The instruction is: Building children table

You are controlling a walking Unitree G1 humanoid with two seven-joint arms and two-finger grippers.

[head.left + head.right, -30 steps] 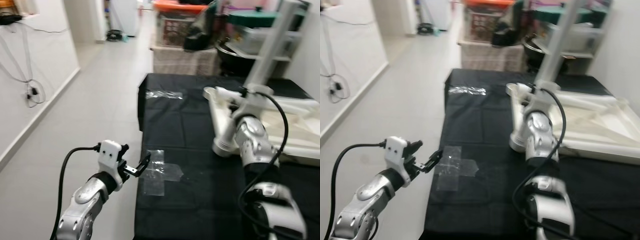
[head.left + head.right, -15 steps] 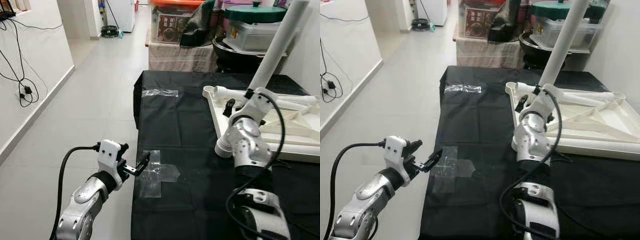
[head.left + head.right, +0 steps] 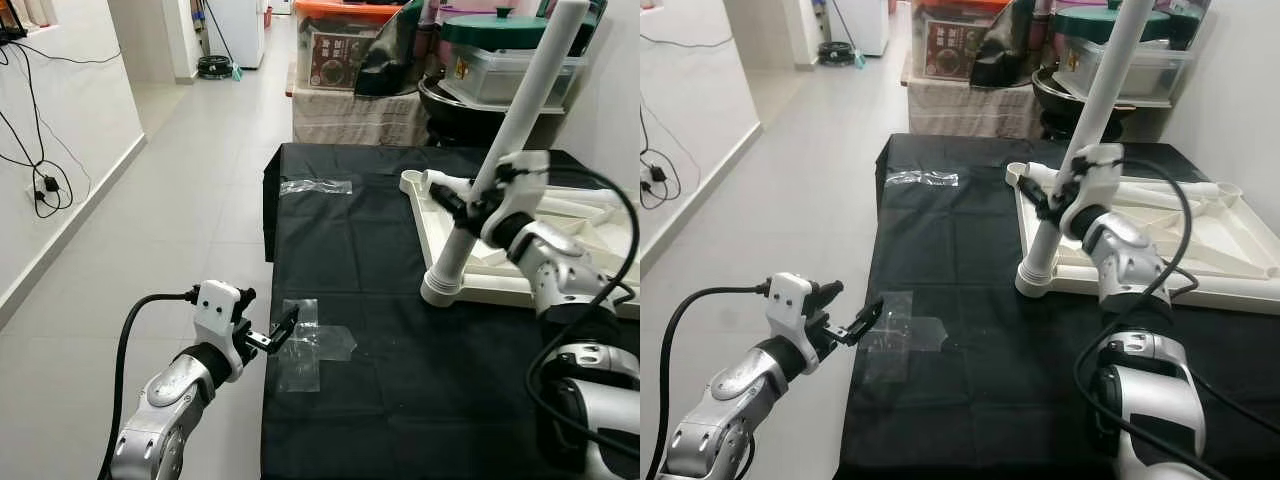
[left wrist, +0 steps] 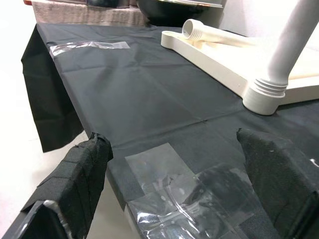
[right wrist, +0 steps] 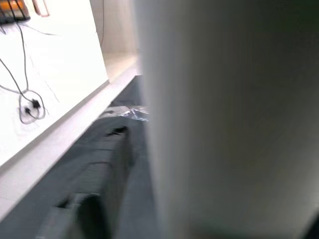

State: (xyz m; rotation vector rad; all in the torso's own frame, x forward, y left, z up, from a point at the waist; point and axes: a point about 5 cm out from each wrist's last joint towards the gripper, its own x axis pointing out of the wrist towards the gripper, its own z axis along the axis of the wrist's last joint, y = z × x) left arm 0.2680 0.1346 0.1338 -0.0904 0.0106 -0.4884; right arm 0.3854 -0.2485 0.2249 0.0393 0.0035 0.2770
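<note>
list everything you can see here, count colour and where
table leg: one, white, tilted, its base at the tabletop's near corner
tabletop: one, white, upside down on the cloth's right side
loose leg: one, white, lying on the tabletop's far edge
cloth: one, black, covering the work surface
tape: clear patches, near and far left of the cloth
cables: dark, on the left wall
left gripper: open, at the cloth's near left edge
right gripper: open around the table leg

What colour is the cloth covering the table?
Black cloth, clearest in the left eye view.
</note>
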